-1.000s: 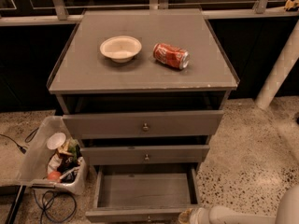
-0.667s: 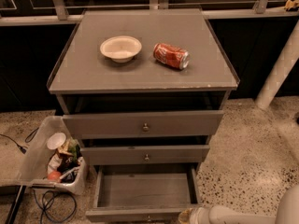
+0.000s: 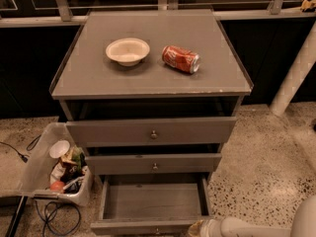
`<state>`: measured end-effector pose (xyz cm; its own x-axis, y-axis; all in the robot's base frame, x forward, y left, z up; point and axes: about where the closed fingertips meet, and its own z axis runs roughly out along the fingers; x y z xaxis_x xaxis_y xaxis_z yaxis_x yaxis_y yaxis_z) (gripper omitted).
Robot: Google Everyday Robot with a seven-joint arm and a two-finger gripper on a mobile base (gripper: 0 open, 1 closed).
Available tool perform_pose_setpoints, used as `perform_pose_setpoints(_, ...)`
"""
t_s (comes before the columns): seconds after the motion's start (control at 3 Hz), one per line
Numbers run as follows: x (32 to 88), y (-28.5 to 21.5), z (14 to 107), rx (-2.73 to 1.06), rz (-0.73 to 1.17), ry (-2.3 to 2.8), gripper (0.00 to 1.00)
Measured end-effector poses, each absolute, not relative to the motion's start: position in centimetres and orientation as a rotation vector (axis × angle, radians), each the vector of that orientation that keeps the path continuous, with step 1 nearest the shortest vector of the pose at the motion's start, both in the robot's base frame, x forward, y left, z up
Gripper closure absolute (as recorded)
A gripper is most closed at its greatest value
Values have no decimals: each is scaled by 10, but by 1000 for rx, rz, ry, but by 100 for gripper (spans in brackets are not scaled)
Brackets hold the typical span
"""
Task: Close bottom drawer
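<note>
The grey cabinet [image 3: 148, 78] has three drawers. The bottom drawer [image 3: 153, 204] is pulled far out and its inside is bare; its front panel [image 3: 143, 227] lies along the picture's lower edge, with the knob barely showing. My gripper [image 3: 197, 228] is at the bottom edge, at the right end of that front panel, on the pale arm [image 3: 252, 227] that comes in from the lower right. The top drawer [image 3: 154, 131] and middle drawer [image 3: 155, 163] stand slightly out, each with a small round knob.
A white bowl [image 3: 128, 51] and a red can [image 3: 181, 59] lying on its side are on the cabinet top. A clear bin [image 3: 54, 164] of rubbish and black cables [image 3: 54, 215] are on the floor to the left. A white post [image 3: 295, 73] stands at right.
</note>
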<state>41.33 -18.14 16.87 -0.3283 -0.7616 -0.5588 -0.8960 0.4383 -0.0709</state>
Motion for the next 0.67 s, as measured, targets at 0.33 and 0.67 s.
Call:
perform_pose_setpoints(0.33, 422, -177, 165, -1386, 359, 2165, 11)
perform_pose_setpoints(0.67, 426, -171, 158, -1385, 380, 2169, 10)
